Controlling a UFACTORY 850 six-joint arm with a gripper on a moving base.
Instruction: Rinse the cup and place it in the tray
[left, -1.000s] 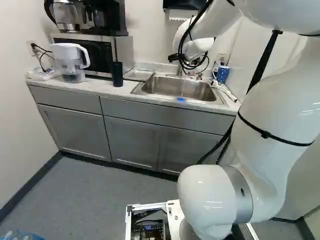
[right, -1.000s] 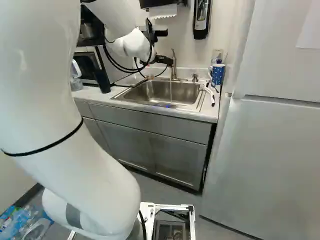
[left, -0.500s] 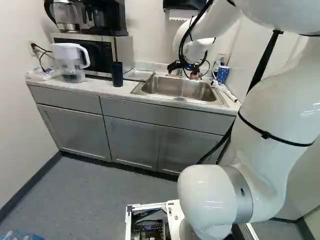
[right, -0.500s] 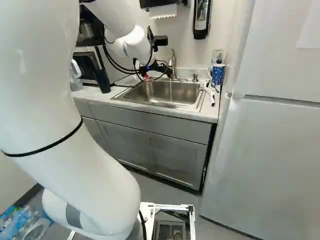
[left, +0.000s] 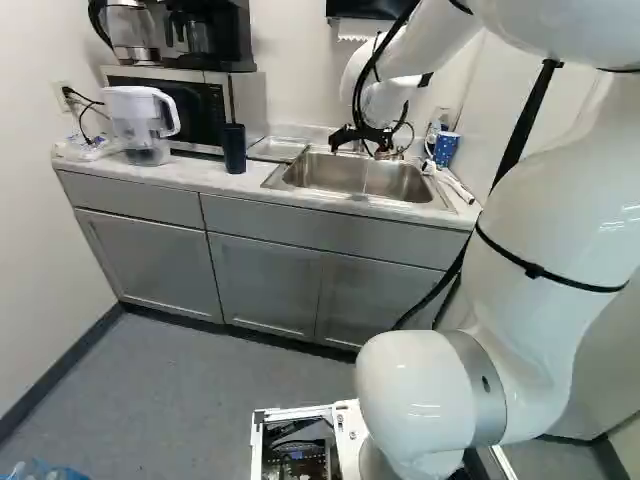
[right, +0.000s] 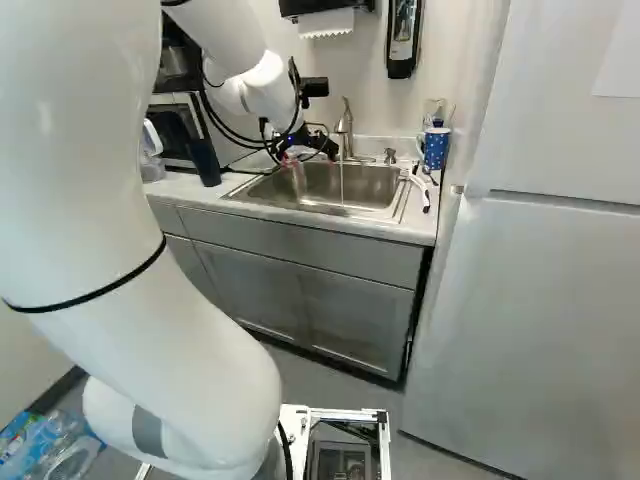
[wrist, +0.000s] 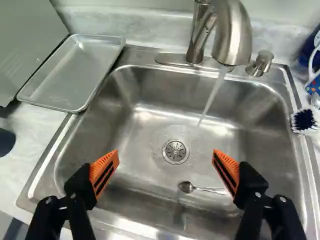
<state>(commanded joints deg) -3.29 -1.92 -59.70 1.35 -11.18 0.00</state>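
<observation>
Your gripper (right: 309, 155) is open over the sink (wrist: 125, 160), nothing between its fingers. The dark cup (left: 235, 149) stands upright on the counter (left: 190, 178) left of the sink, its long axis vertical, near the tray (wrist: 65, 75), whose long side runs beside the basin. You can't read the wall dispenser (right: 403, 38); its print is too small.

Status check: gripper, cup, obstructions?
Black gripper with orange pads: open, empty above rectangular steel sink. No cup in sink or shallow metal tray. Small silver spoon in sink; water running from curved metal faucet.
</observation>
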